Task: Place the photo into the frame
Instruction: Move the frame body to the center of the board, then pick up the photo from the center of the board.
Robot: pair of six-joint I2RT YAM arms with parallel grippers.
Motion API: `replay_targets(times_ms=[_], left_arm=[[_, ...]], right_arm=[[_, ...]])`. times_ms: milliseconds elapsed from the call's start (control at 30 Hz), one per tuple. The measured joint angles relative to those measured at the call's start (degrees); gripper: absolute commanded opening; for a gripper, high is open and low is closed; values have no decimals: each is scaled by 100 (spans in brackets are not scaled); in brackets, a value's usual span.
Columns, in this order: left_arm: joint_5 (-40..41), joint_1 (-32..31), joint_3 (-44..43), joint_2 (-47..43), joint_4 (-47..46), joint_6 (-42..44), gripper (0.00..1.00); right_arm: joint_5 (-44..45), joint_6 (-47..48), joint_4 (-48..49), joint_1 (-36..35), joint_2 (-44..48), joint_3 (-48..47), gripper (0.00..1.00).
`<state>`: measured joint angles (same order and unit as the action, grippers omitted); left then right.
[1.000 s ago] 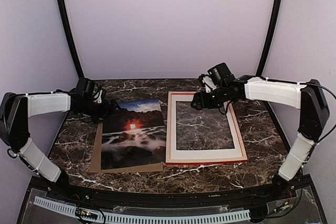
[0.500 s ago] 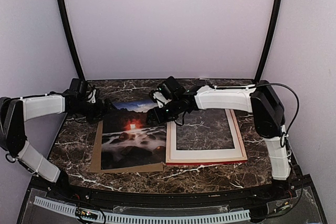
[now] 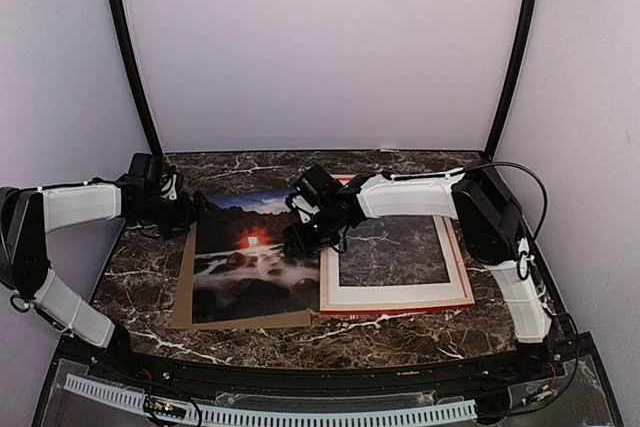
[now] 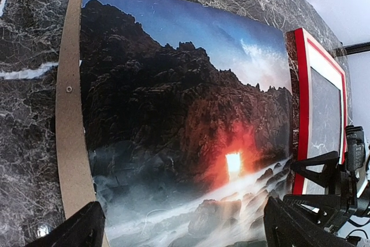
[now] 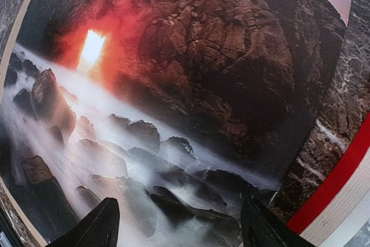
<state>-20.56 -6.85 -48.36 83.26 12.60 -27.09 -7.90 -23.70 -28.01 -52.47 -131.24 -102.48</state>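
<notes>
Top view, near to far: the photo lies flat on the brown backing board on the left of the worktop. It is not in the frame, which sits just beside it on the right with the white mat board on top and a red rail showing along the near edge.

Right wrist view adds what the top view can't: the right claw has its jaws spread and empty, hovering over the misty part of the photo near its frame-side edge.

Left wrist view: the left claw is also wide open and holds nothing (it sits off the photo's far-left corner in the top view). This view also catches the right arm's black hardware at the photo–frame gap.

Change: a second ago the right claw was over the frame's far rail — it has since swung left onto the photo. The left claw has barely moved.
</notes>
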Motion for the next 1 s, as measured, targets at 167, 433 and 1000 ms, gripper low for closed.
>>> replay_targets(times_ms=[167,433,1000], left_arm=[[20,9,17,2,7,-2,97],[20,22,256,9,-9,-9,92],[26,15,1163,-94,-433,-160,71]], right_arm=[[258,13,-37,63,26,81,73],[402,70,-39,358,299,498,73],[-518,-321,905,435,332,876,64]])
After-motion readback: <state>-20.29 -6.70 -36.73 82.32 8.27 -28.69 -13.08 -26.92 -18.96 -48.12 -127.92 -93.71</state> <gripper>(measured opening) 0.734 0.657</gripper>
